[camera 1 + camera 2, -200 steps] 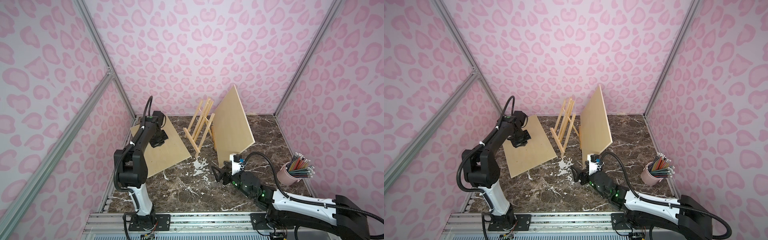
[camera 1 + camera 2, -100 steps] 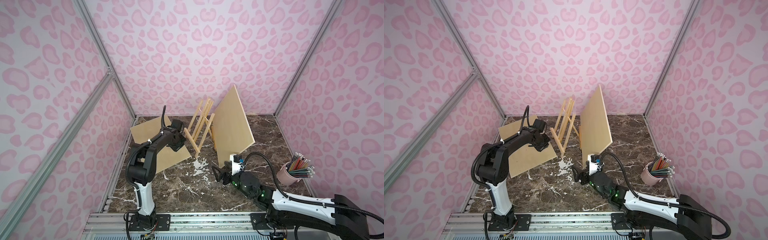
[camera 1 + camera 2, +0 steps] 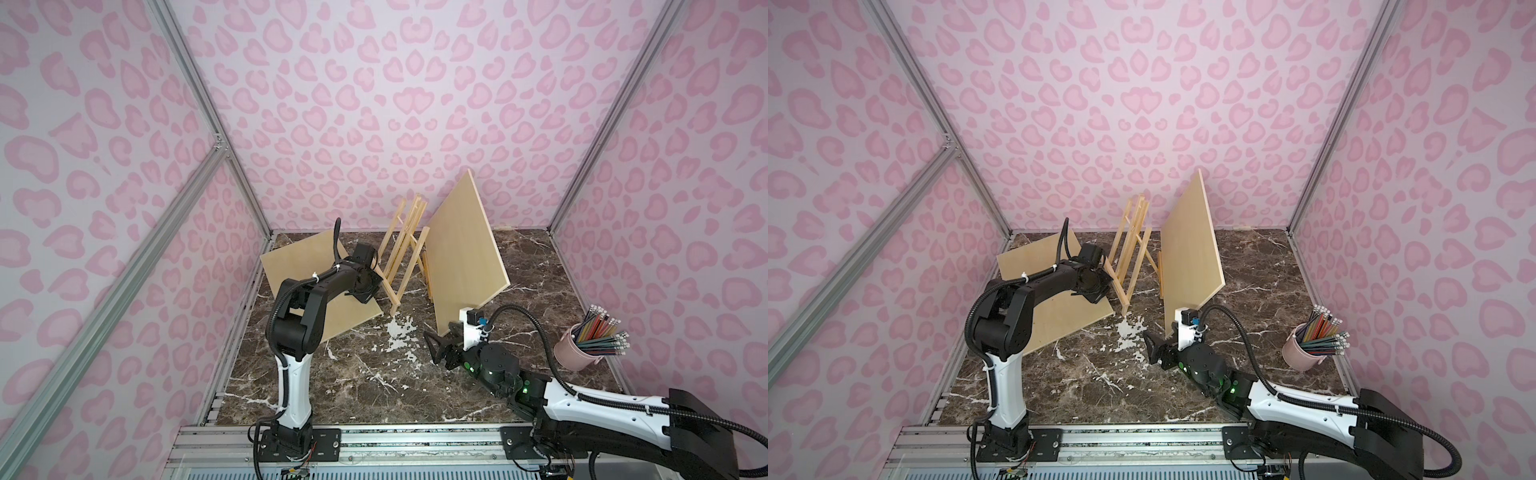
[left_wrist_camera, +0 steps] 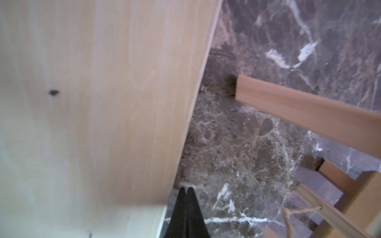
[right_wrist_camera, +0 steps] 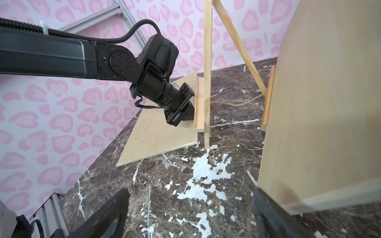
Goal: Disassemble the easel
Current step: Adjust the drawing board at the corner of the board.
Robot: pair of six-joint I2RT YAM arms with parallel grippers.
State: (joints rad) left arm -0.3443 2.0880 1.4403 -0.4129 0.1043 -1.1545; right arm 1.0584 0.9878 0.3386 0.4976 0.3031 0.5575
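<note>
The wooden easel [image 3: 405, 249] [image 3: 1129, 253] stands upright at the back of the marble table. Its front leg [image 5: 207, 82] and ledge [image 5: 199, 107] show in the right wrist view. My left gripper [image 3: 372, 286] [image 3: 1100, 291] [image 5: 188, 115] is shut and empty, low beside the easel's ledge and over the edge of a flat plywood board [image 3: 307, 266] [image 4: 92, 103]. Its closed tips [image 4: 188, 188] hang above bare marble, with an easel bar [image 4: 299, 107] close by. My right gripper [image 3: 436, 347] [image 3: 1154, 347] [image 5: 189, 197] stands open near the table's middle, holding nothing.
A second plywood board [image 3: 461, 257] [image 5: 319, 103] stands tilted on edge right of the easel, its lower corner beside my right gripper's finger [image 5: 261, 197]. A pink cup of pencils [image 3: 575, 349] [image 3: 1304, 349] sits at the right edge. Twine [image 5: 233, 103] hangs between the easel's legs.
My left arm has swung right, from over the flat board's far side to the easel's ledge, staying shut. The right arm has not moved.
</note>
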